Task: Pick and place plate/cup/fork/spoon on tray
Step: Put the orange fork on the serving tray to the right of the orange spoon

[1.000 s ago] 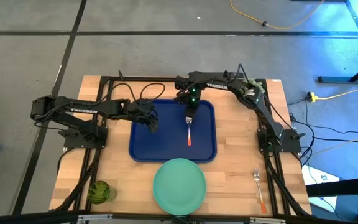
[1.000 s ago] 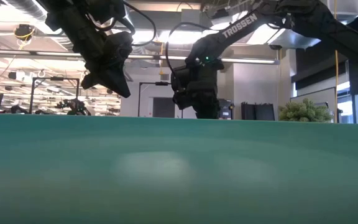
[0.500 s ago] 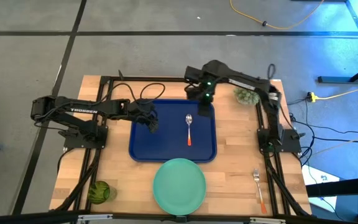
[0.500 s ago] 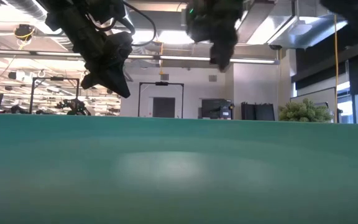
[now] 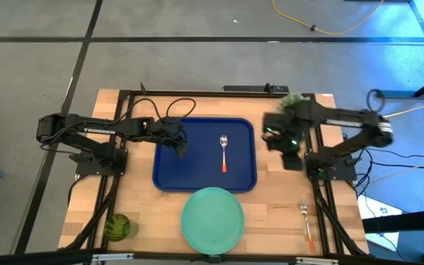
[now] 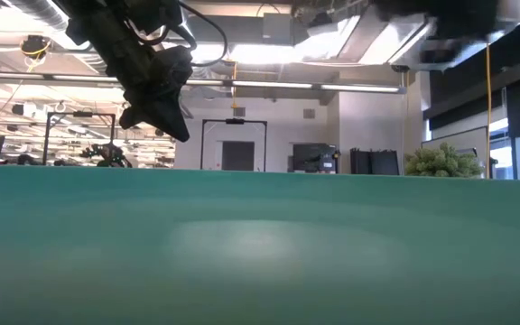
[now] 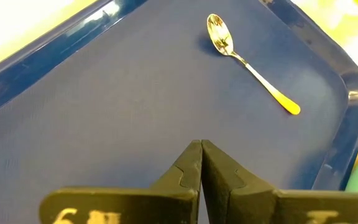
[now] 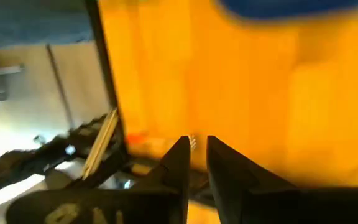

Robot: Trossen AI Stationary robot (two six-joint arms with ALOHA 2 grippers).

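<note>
The dark blue tray (image 5: pixel 169 171) lies at the table's middle. The spoon (image 5: pixel 224 151) lies flat on it, also in the left wrist view (image 7: pixel 247 62). The mint-green plate (image 5: pixel 212 218) lies on the table near the tray's near edge and fills the low view (image 6: pixel 260 253). The dark-green cup (image 5: pixel 118 226) stands at the near left. The fork (image 5: pixel 307 221) lies at the near right. My left gripper (image 5: pixel 180 145) is shut and empty above the tray's left part (image 7: pixel 201 152). My right gripper (image 5: pixel 291 158) is over bare wood to the right of the tray, slightly open and empty (image 8: pixel 194 146).
A pale green fuzzy plant (image 5: pixel 293 101) stands at the far right, also in the low view (image 6: pixel 441 161). Black frame rails run along the table's left and right sides. Bare wood lies between the tray and the fork.
My right gripper has left the spoon's bowl end, risen, and swung off the tray toward the table's right edge and a little nearer. The spoon stays lying flat on the tray.
</note>
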